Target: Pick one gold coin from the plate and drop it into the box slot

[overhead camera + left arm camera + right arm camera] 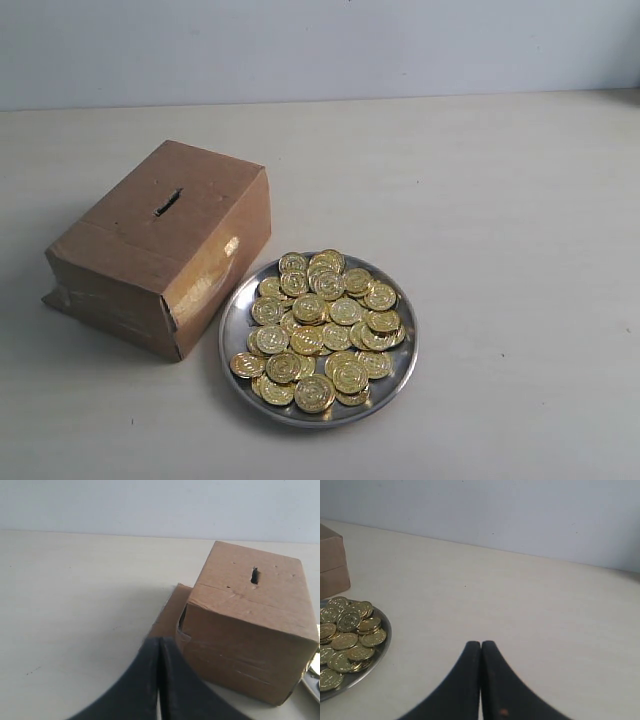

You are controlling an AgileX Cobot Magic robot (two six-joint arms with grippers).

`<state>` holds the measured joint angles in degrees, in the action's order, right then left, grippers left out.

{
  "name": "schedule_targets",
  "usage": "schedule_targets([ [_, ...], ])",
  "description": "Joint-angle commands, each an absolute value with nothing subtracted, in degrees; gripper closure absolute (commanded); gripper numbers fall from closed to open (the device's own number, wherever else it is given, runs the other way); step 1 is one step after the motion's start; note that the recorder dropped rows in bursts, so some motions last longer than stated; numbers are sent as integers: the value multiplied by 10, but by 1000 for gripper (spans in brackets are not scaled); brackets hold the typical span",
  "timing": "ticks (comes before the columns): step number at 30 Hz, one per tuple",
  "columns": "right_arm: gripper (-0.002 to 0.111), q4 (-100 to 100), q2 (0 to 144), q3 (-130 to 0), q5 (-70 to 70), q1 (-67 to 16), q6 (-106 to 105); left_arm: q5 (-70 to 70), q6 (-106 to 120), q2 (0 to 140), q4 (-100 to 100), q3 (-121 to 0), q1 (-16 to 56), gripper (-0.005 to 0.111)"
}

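Observation:
A round silver plate (399,375) holds a heap of several gold coins (325,325) in the exterior view. Just left of it stands the brown cardboard box (140,255), its dark slot (167,203) on the top face. Neither arm shows in that view. In the left wrist view my left gripper (159,641) is shut and empty, its black tips close to the box (250,635) with the slot (254,575) facing up. My right gripper (480,644) is shut with nothing in it, over bare table well to one side of the plate (384,645) and coins (347,640).
Everything rests on a pale cream table (500,200) with a light wall behind. A loose flap of cardboard (170,612) juts out flat from the foot of the box near my left gripper.

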<state>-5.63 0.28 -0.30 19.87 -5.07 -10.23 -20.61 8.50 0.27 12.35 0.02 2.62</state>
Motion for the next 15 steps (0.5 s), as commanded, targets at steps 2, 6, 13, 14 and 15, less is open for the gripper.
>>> schedule_targets([
  [2, 108, -55, 0, 0, 197, -52, -105, -200, 89, 0, 128, 0, 26, 107],
  [6, 108, -53, 0, 0, 197, -52, -105, -200, 89, 0, 128, 0, 26, 107],
  [13, 108, -50, 0, 0, 197, -52, -105, -200, 89, 0, 128, 0, 26, 107],
  [14, 108, -47, 0, 0, 197, -52, -105, -200, 89, 0, 128, 0, 26, 107],
  [15, 108, -45, 0, 0, 197, -52, -105, -200, 89, 0, 128, 0, 26, 107],
])
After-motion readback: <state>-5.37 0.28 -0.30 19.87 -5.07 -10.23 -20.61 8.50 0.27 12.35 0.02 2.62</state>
